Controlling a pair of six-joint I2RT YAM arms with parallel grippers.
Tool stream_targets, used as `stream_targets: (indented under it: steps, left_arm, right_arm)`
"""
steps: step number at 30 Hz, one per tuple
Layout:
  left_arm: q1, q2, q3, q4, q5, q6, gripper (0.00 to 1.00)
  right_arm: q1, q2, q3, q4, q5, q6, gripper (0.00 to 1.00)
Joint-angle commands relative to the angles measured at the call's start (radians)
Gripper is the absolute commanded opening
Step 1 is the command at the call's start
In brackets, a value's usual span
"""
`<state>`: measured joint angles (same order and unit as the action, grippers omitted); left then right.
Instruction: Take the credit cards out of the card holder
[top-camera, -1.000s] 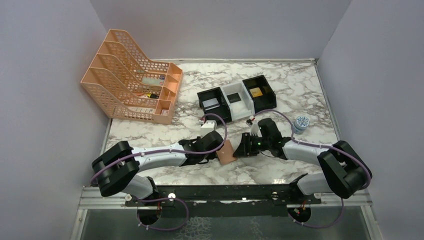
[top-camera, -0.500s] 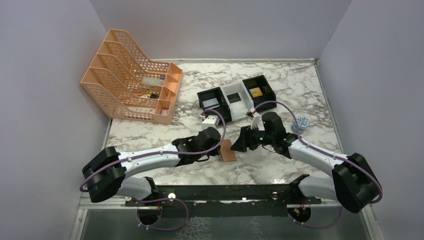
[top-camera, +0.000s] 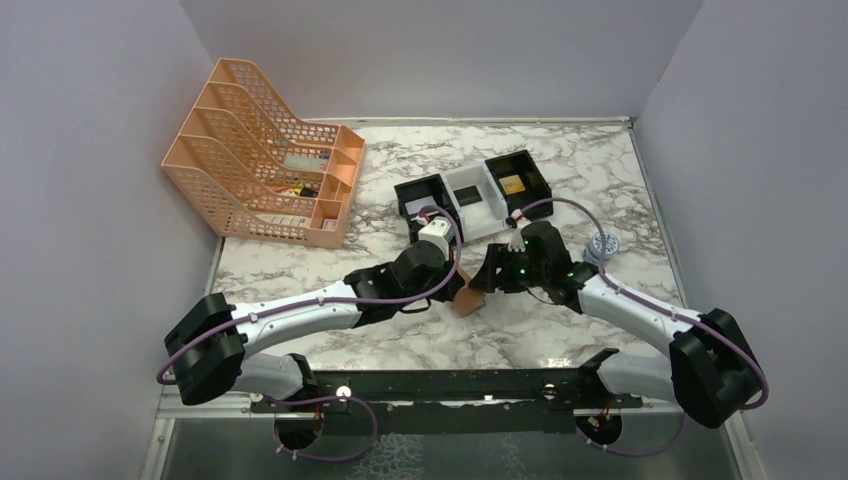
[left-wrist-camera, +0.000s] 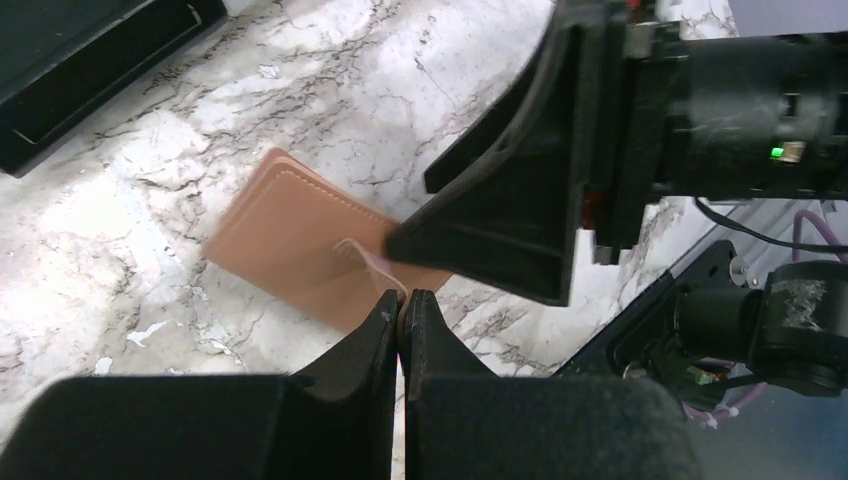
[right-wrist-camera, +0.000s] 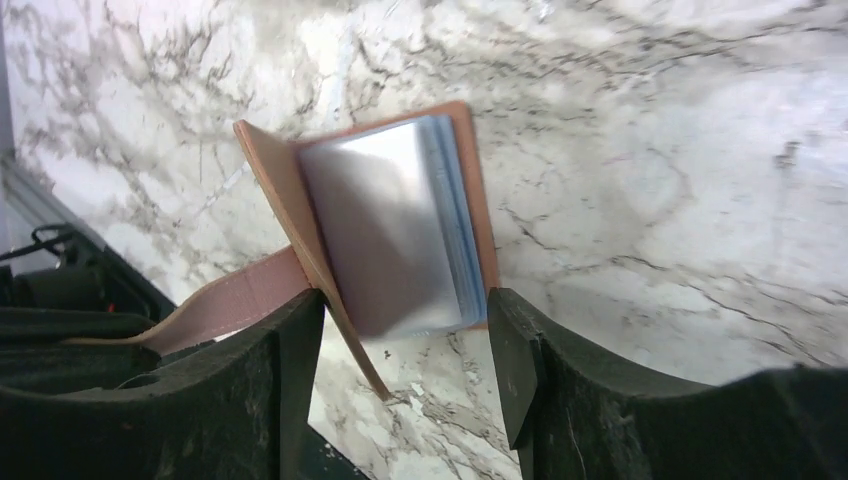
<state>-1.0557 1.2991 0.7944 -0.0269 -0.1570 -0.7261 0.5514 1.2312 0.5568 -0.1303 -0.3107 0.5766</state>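
Observation:
The tan leather card holder (right-wrist-camera: 470, 180) lies on the marble between my two grippers; it also shows in the top view (top-camera: 468, 302) and the left wrist view (left-wrist-camera: 290, 240). Its cover (right-wrist-camera: 290, 215) stands lifted, baring a silver-grey credit card (right-wrist-camera: 375, 230) over pale blue lining. My left gripper (left-wrist-camera: 402, 300) is shut on the holder's side tab (right-wrist-camera: 225, 305), which is stretched to the left. My right gripper (right-wrist-camera: 400, 370) is open, its fingers either side of the near end of the holder and not touching it. Other cards show in the box trays.
Black and white box trays (top-camera: 470, 195) stand behind the grippers. An orange mesh file rack (top-camera: 265, 165) is at the back left. A small round blue-white object (top-camera: 603, 245) sits right of the right arm. The black rail (top-camera: 450, 385) marks the near table edge.
My left gripper has moved right and away from the base with the tab, and the holder's cover has come up. My right gripper has shifted slightly back.

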Motion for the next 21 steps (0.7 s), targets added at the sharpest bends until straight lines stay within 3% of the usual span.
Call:
stream_targets:
  steps: [1, 7, 13, 16, 18, 21]
  left_arm:
    - [-0.001, -0.011, -0.043, 0.008, -0.056, -0.025, 0.00]
    - [-0.001, -0.110, -0.187, -0.049, -0.151, -0.109, 0.00]
    - [0.000, -0.208, -0.255, -0.191, -0.239, -0.162, 0.00]
    - [0.003, -0.253, -0.298, -0.206, -0.253, -0.199, 0.00]
    - [0.006, -0.267, -0.312, -0.206, -0.259, -0.216, 0.00]
    - [0.008, -0.269, -0.322, -0.191, -0.256, -0.219, 0.00]
  right_arm:
    - [0.000, -0.077, 0.011, -0.066, 0.215, 0.021, 0.61]
    - [0.001, -0.097, -0.023, -0.009, 0.016, 0.024, 0.61]
    - [0.001, -0.088, -0.080, 0.174, -0.251, 0.010, 0.61]
    - [0.001, -0.053, -0.065, 0.184, -0.297, 0.000, 0.60]
    - [0.001, -0.025, -0.048, 0.179, -0.320, -0.023, 0.57]
    - [0.002, 0.017, -0.033, 0.187, -0.383, -0.044, 0.43]
